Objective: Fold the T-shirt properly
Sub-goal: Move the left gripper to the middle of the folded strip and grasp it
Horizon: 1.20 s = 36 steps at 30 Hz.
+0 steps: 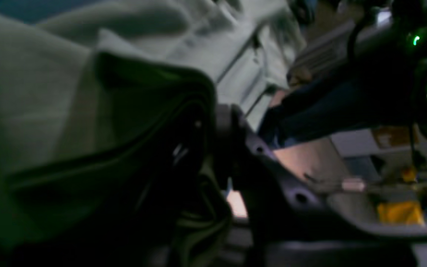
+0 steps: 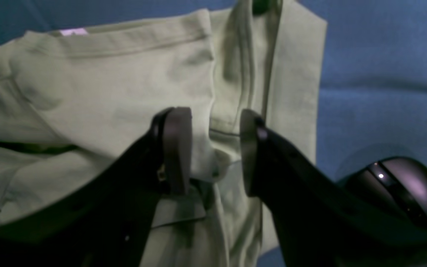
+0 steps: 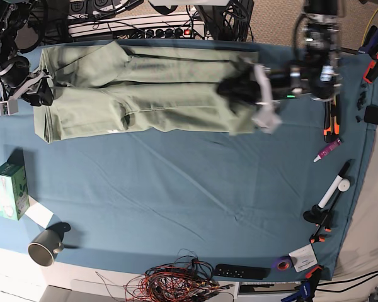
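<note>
The pale green T-shirt [image 3: 145, 94] lies stretched lengthwise along the far side of the teal table cloth [image 3: 176, 195]. My left gripper [image 3: 236, 88] sits at the shirt's right end. In the left wrist view, layers of the T-shirt [image 1: 32, 92] bunch into the left gripper [image 1: 208, 144], which is shut on the cloth; one finger is hidden under the fabric. My right gripper [image 3: 41, 94] is at the shirt's left end. In the right wrist view the right gripper [image 2: 213, 148] is open, its fingers [image 2: 176, 148] straddling a raised fold of the T-shirt [image 2: 106, 92].
A green box [image 3: 9, 189] and a metal cup [image 3: 44, 248] sit at the near left. A cable tangle [image 3: 176, 280] and a black remote [image 3: 239, 272] lie along the front edge. Pens and tools [image 3: 331, 119] line the right edge.
</note>
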Tool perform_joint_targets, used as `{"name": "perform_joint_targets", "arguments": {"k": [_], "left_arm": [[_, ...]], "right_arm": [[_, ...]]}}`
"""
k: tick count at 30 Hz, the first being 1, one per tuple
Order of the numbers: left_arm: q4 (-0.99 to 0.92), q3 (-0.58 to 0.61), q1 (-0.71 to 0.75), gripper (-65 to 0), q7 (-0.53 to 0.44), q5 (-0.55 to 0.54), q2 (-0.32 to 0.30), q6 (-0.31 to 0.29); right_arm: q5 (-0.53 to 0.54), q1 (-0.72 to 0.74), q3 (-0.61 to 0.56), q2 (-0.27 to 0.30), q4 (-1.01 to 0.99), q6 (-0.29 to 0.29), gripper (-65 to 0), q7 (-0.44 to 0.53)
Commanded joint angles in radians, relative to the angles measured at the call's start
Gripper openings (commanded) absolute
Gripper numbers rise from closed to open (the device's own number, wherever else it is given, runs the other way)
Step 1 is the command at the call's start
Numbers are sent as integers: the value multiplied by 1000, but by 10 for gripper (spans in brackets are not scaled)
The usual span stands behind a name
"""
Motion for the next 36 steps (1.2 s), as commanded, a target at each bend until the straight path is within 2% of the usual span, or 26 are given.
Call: {"name": "perform_joint_targets", "arguments": {"k": [1, 8, 10, 14, 22, 25, 27, 28, 29, 31, 32, 36], "left_arm": [[19, 31, -28, -650, -45, -2, 15, -7], [18, 230, -123, -650, -127, 195, 120, -5], [15, 276, -137, -650, -143, 240, 139, 19], [14, 346, -140, -650, -169, 302, 152, 21], [14, 370, -140, -650, -210, 365, 154, 26], [14, 370, -140, -650, -218, 364, 155, 74], [14, 370, -140, -650, -219, 365, 158, 58], [14, 370, -140, -623, -217, 364, 161, 30], [14, 371, -140, -529, -217, 364, 163, 8], [14, 371, -140, -356, -221, 364, 171, 15], [14, 370, -140, -322, -221, 364, 177, 24], [14, 370, -141, -320, -221, 364, 188, 40]], "right_arm": [[17, 5, 9, 24, 18, 1, -426, 26], [16, 5, 9, 24, 18, 1, -427, 26], [16, 5, 9, 24, 18, 1, -427, 26], [16, 5, 9, 24, 18, 1, -426, 26], [17, 5, 9, 24, 18, 1, -427, 27], [16, 5, 9, 24, 18, 1, -427, 27], [17, 5, 9, 24, 18, 1, -427, 26], [16, 5, 9, 24, 18, 1, -426, 26], [16, 5, 9, 24, 18, 1, -427, 27], [17, 5, 9, 24, 18, 1, -426, 27], [16, 5, 9, 24, 18, 1, -426, 27], [16, 5, 9, 24, 18, 1, -427, 27]]}}
